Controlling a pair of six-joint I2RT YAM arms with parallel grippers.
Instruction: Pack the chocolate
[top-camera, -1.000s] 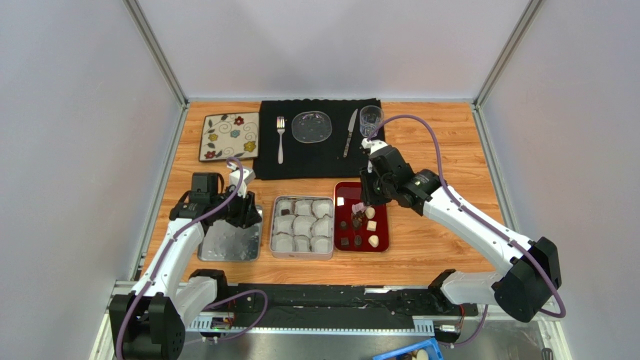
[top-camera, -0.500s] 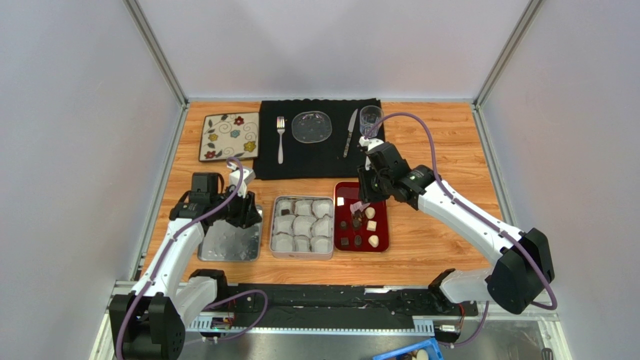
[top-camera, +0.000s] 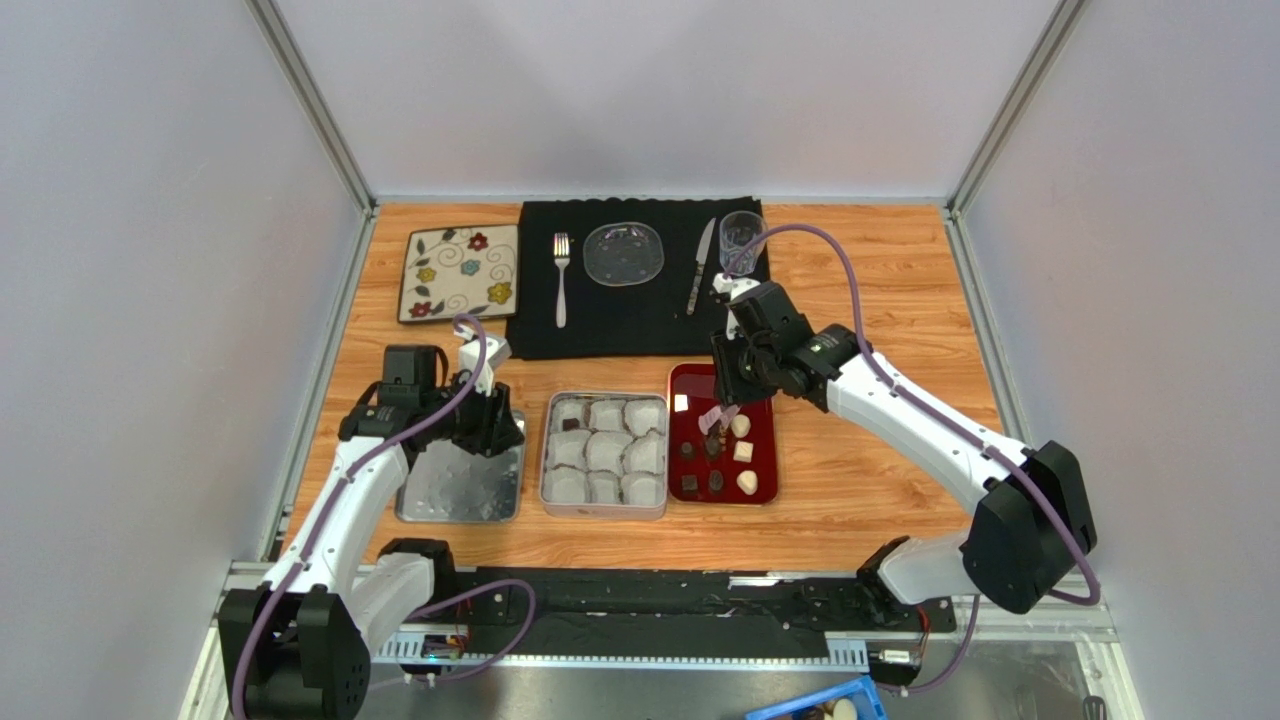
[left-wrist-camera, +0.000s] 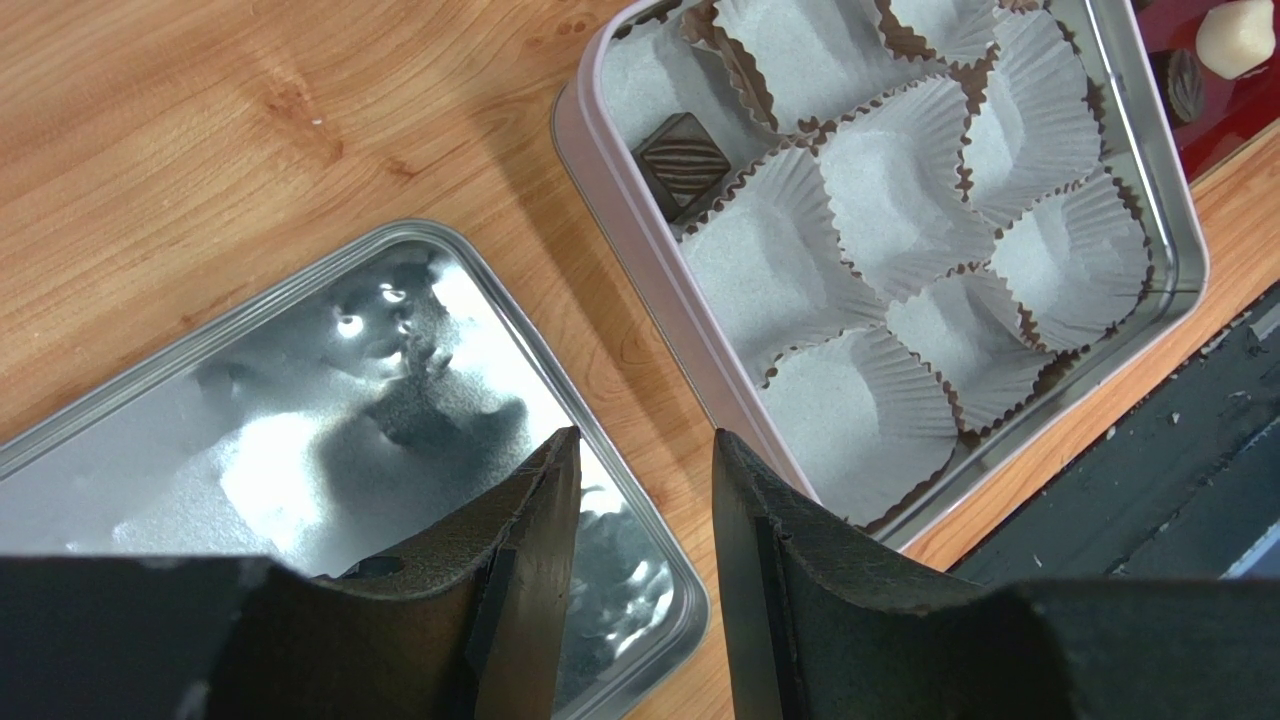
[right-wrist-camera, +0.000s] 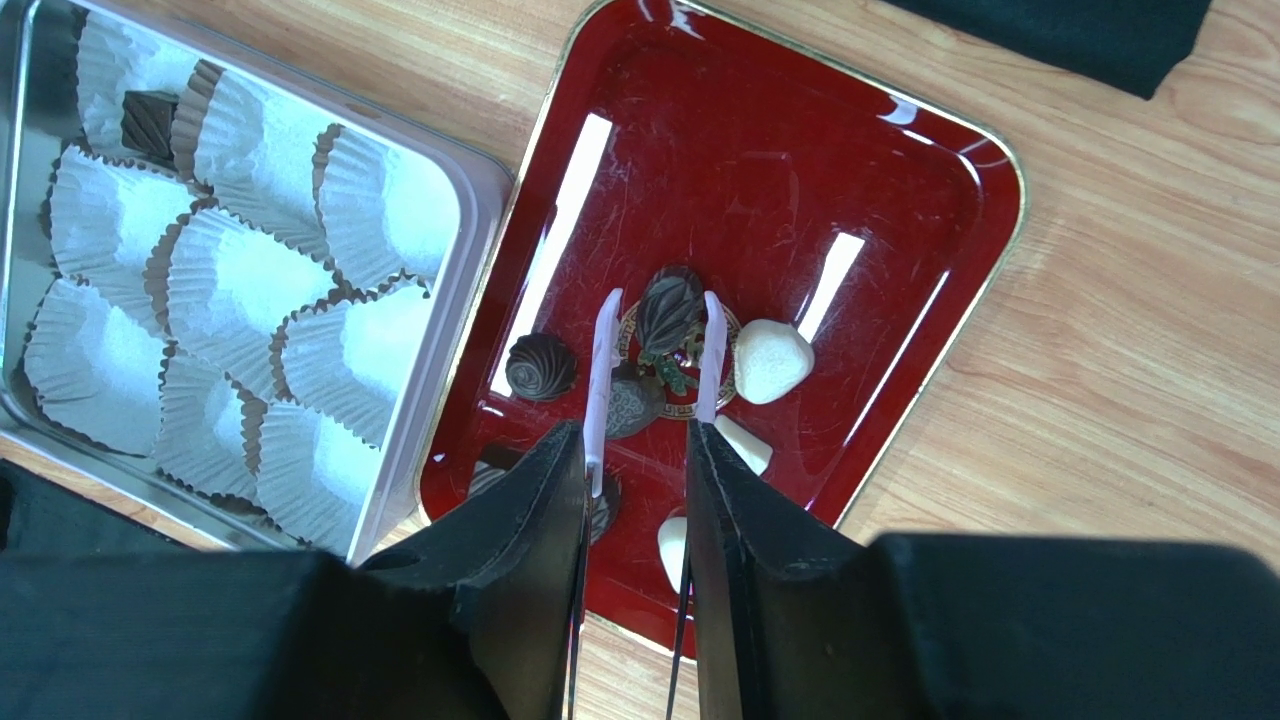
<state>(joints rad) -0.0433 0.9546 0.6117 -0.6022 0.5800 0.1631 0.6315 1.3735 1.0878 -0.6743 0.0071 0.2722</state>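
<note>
Right wrist view: right pincer (right-wrist-camera: 634, 450) grips tongs (right-wrist-camera: 603, 383) around a dark chocolate (right-wrist-camera: 670, 311); it should squeeze softly, lift straight. Left pincer (left-wrist-camera: 643, 450) spread, empty.

Bright, even overhead lighting; all three views well exposed.
White glare streaks cross the floor of the red tray (right-wrist-camera: 751, 180); the tin lid (left-wrist-camera: 226, 435) mirrors mottled light and dark patches. Shadows on the table (top-camera: 887, 300) are short and soft-edged. In both wrist views the black fingers (right-wrist-camera: 511, 578) along the bottom edge are underexposed and slightly out of focus, while the tweezers (right-wrist-camera: 601, 390) are sharp.
</note>
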